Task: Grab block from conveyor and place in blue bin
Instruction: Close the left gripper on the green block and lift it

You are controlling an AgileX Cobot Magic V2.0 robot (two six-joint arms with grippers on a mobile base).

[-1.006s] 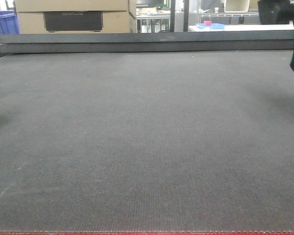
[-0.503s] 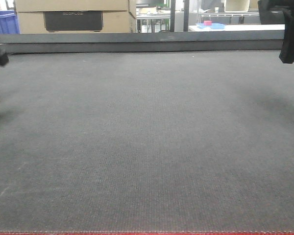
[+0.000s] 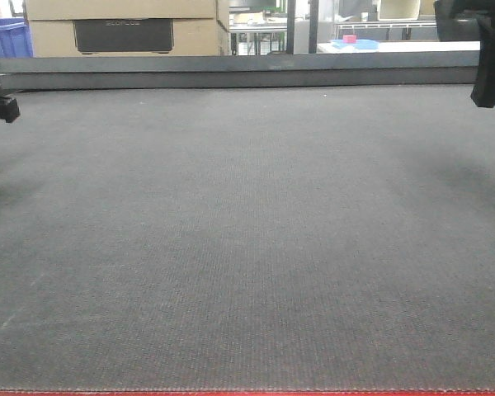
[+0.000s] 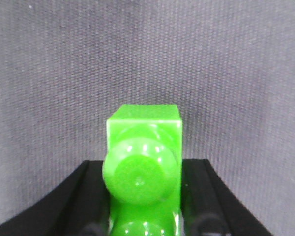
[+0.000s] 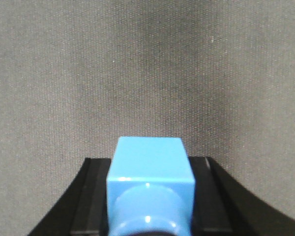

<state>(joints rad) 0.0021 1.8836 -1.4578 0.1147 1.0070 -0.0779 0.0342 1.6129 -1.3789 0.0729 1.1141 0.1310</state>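
Nearest thing is the thin red front edge (image 3: 247, 393) of the conveyor (image 3: 247, 247), and behind it there's just a big stretch of dark grey woven belt.

At the conveyor's left edge, roughly halfway back, the left gripper (image 4: 143, 167) is reaching down, mostly cut off in the front view. The wrist camera shows a green block (image 4: 143, 120) sitting between its black fingers (image 4: 91, 196), which press against both sides, so it looks like a pinch. In the front view only a sliver of green shows, low down at belt level (can't tell if it's actually off the surface).

Further back, by the far right corner of the conveyor, the right gripper (image 5: 151, 169) hangs well above the belt. Its fingers (image 5: 96, 196) are clamped on a blue block (image 5: 150, 157), studs facing the wrist camera, with bare belt below it. From the front you only get a bit of blue peeking out beside the dark finger at the frame edge.

A dark rail (image 3: 247, 70) runs along the conveyor's far edge. Past that, beyond the far left corner, there's the blue bin (image 3: 7, 37) next to a big cardboard box (image 3: 124, 25). Further right in the background sits a white table with a shallow blue tray (image 3: 355, 44) and something pink on it, too small to make out.
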